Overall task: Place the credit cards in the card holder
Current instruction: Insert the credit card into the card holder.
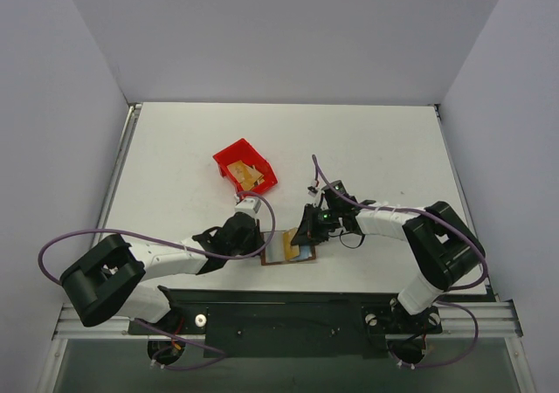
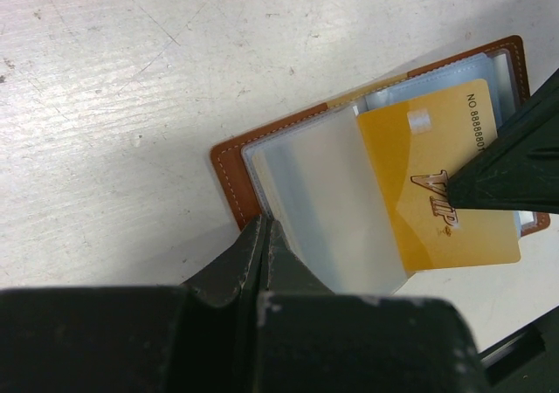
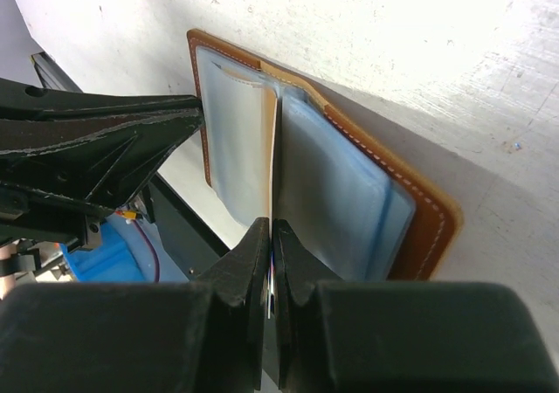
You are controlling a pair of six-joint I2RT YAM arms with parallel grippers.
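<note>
The brown card holder (image 1: 276,253) lies open near the table's front edge, its light blue pocket panels facing up (image 2: 229,162) (image 3: 428,227). My right gripper (image 1: 302,234) (image 3: 272,229) is shut on a gold credit card (image 2: 437,175) marked VIP. The card shows edge-on (image 3: 273,148) in the right wrist view, its far end between the panels. My left gripper (image 1: 259,237) (image 2: 265,223) is shut on the holder's left edge, at the seam between cover and panels. More credit cards (image 1: 251,176) lie in the red bin.
The red plastic bin (image 1: 229,160) stands on the table behind the holder, to the left. The black mounting rail (image 1: 279,310) runs along the front edge just below the holder. Purple cables (image 1: 157,240) loop from both arms.
</note>
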